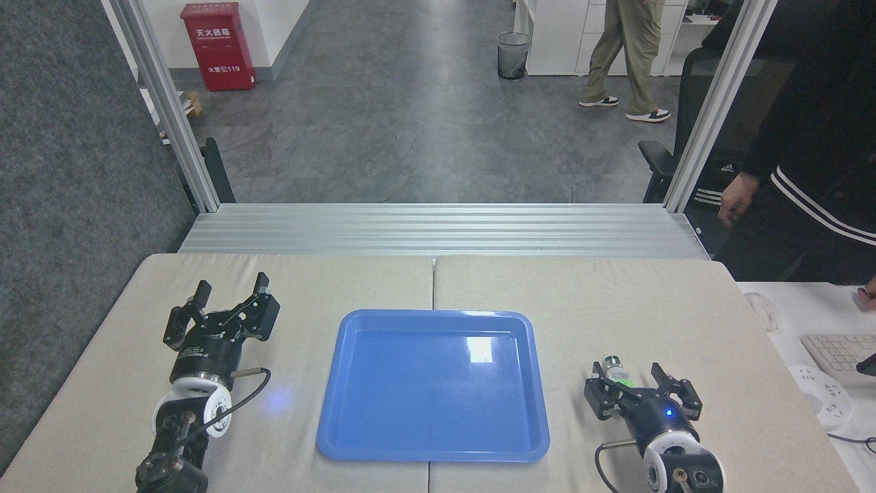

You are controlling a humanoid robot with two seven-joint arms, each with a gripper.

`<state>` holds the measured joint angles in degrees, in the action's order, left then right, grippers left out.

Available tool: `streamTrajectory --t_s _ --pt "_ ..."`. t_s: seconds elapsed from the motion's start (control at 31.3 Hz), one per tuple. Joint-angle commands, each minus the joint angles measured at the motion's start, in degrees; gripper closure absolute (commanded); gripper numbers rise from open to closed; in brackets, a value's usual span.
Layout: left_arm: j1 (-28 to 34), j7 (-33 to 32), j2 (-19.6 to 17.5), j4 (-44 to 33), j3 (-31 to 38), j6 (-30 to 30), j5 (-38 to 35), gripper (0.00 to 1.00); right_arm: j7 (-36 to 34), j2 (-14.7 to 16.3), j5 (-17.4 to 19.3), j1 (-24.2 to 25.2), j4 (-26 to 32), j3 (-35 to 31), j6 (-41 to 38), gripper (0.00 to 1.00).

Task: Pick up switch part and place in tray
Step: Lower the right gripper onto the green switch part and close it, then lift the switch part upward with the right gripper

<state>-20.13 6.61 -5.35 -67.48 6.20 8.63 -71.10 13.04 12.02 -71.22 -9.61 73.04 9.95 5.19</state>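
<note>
The worktop (547, 287) was covered by two beige padded mats meeting at a seam down the middle of the frame. A glossy blue tray (328, 431) lay flat across that seam, low in the centre. To the tray's right, lower right of the frame, the switch part (615, 370) lay on the mat, its dark round end pointing up-frame.
</note>
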Motion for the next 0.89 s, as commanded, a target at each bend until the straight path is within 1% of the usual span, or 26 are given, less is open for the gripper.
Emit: streamTrajectory --t_s 0.0,0.16,0.22,0.29,0.35,0.42,0.51,0.54,0.64,0.77,0.86 --pt "-0.08 0.07 -0.1 0.33 -0.05 -0.11 0.0 0.0 0.05 -0.42 -1.56 -0.15 -4.22 1.82 -0.01 0.02" --pt "0.09 0.07 -0.01 0.15 0.04 -0.02 0.0 0.0 -0.03 -0.76 -1.56 -0.06 -4.66 1.82 -0.01 0.02" --pt "0.18 0.07 -0.01 0.07 -0.05 -0.02 0.0 0.0 -0.03 -0.94 -1.47 -0.06 -4.57 1.74 0.08 0.04" --pt "0.18 0.07 -0.01 0.07 -0.05 -0.02 0.0 0.0 -0.03 -1.03 -1.38 -0.15 -4.57 1.74 0.08 0.13" --pt "0.18 0.07 0.07 0.07 -0.04 -0.02 0.0 0.0 -0.03 -1.12 -1.38 -0.15 -4.57 1.82 0.08 0.3" --pt "0.09 0.07 0.07 -0.02 -0.04 -0.02 0.0 0.0 0.05 -1.12 -1.47 -0.15 -4.57 1.82 -0.01 0.51" --pt "0.01 0.07 0.07 0.07 -0.04 -0.02 0.0 0.0 0.05 -1.12 -1.29 0.03 -4.57 1.82 -0.09 0.72" --pt "0.01 0.07 0.07 0.07 0.04 -0.02 0.0 0.0 0.14 -1.2 -1.29 0.12 -4.57 1.82 -0.09 0.76" --pt "0.09 0.07 0.07 -0.02 -0.04 -0.02 -0.09 0.0 0.14 -1.21 -1.29 0.38 -4.49 1.82 -0.09 0.83" --pt "0.01 0.07 0.07 -0.11 -0.05 -0.02 -0.09 0.0 0.23 -1.47 -1.12 0.21 -4.4 1.74 0.34 1.0" --pt "0.01 0.07 0.07 -0.11 0.04 -0.02 -0.09 0.0 -0.3 -1.91 -0.5 -0.32 -3.44 0.16 0.43 1.0"
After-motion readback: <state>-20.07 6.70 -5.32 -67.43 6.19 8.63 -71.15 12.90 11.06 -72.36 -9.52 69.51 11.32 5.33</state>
